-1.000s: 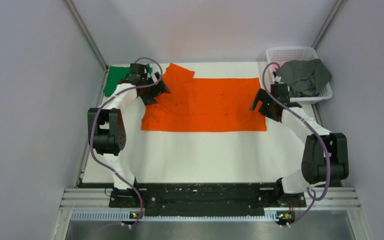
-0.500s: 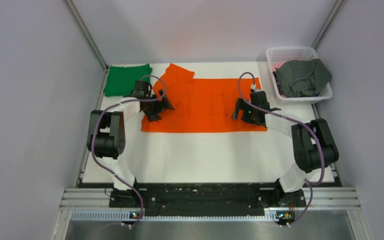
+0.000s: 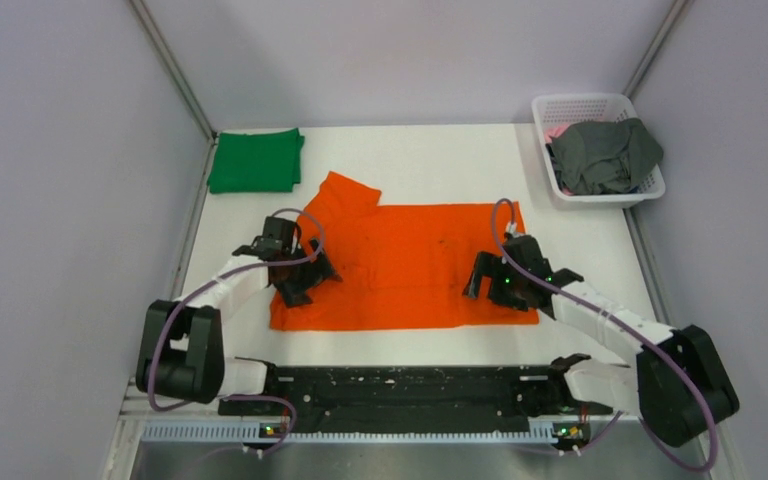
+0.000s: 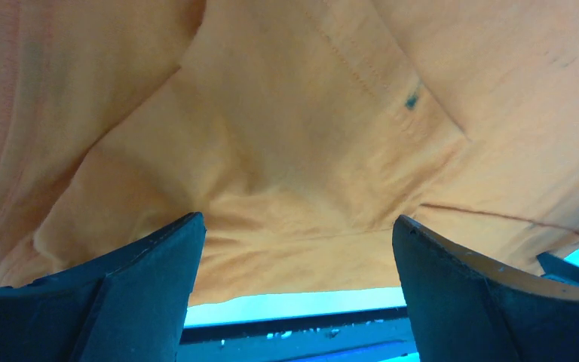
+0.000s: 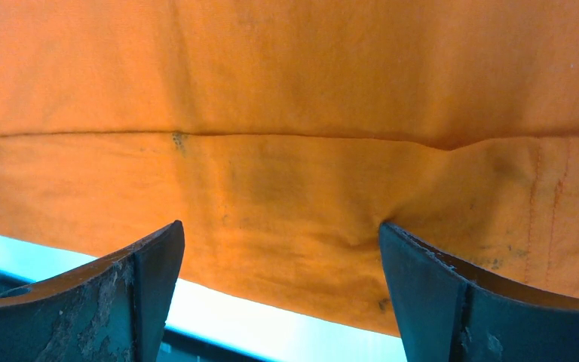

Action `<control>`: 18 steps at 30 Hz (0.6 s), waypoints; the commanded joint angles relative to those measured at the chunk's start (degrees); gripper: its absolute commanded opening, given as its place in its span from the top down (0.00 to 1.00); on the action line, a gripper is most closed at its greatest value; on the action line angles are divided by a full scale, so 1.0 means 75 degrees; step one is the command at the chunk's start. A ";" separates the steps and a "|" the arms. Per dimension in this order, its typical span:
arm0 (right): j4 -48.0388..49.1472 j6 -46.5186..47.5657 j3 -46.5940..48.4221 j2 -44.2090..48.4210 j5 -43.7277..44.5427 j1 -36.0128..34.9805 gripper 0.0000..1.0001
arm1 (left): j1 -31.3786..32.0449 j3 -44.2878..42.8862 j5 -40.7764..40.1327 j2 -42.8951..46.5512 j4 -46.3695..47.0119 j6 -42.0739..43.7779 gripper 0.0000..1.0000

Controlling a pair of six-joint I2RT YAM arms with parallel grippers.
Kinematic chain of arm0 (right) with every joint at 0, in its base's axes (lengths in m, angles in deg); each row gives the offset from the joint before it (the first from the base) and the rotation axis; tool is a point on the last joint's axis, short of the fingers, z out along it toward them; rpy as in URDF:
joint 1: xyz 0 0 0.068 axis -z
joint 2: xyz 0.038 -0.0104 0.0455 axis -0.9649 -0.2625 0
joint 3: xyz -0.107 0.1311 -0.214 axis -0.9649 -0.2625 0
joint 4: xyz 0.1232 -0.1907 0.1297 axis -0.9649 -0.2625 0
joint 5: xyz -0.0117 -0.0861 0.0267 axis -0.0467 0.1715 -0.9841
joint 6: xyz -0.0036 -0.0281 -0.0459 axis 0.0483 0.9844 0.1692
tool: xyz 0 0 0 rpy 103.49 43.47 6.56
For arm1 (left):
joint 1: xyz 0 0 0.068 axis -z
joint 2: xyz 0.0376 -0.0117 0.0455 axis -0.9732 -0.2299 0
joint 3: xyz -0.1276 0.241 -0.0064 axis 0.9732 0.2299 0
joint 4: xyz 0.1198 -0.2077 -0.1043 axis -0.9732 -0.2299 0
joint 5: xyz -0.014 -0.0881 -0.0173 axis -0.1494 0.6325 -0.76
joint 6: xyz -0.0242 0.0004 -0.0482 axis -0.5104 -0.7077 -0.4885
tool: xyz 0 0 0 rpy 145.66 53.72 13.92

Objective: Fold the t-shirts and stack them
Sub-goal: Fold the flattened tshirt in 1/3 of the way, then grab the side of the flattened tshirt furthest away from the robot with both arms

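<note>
Overhead view: A white tabletop (image 3: pixel 410 150) with two robot arms mounted at its near edge. An orange t-shirt (image 3: pixel 410 265) lies spread flat in the middle, its lower edge close to the near edge and one sleeve sticking out toward the far left. The left gripper (image 3: pixel 308 282) sits over the shirt's left side and the right gripper (image 3: pixel 485 282) over its right side. A green t-shirt (image 3: pixel 255 160) lies folded in the far left corner. A white basket (image 3: pixel 600 102) stands in the far right corner with a crumpled grey t-shirt (image 3: pixel 605 155) inside.

Left wrist view: Two dark fingers (image 4: pixel 151 286) stand wide apart, released, with nothing pinched between them. Wrinkled orange cloth with a stitched seam fills the picture beyond them. A strip of tabletop shows below the cloth's edge.

Right wrist view: Two dark fingers (image 5: pixel 437 294) are likewise spread wide and grasp nothing. Orange cloth with a long crease lies ahead, its edge running just past the fingertips.
</note>
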 commanded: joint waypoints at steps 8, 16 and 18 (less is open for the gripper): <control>-0.0056 0.0311 0.1949 0.0696 0.2617 -0.0194 0.01 | 0.0122 -0.2284 -0.0824 0.0675 -0.0070 0.0275 0.01; 0.1041 0.1013 0.2857 -0.0821 0.3468 0.0603 0.01 | 0.0143 -0.7545 -0.2434 -0.3920 -0.1375 0.1528 0.03; 0.1329 0.1057 0.2889 -0.1135 0.3383 0.0870 0.01 | 0.0146 -0.8288 -0.3045 -0.4766 -0.1174 0.1843 0.03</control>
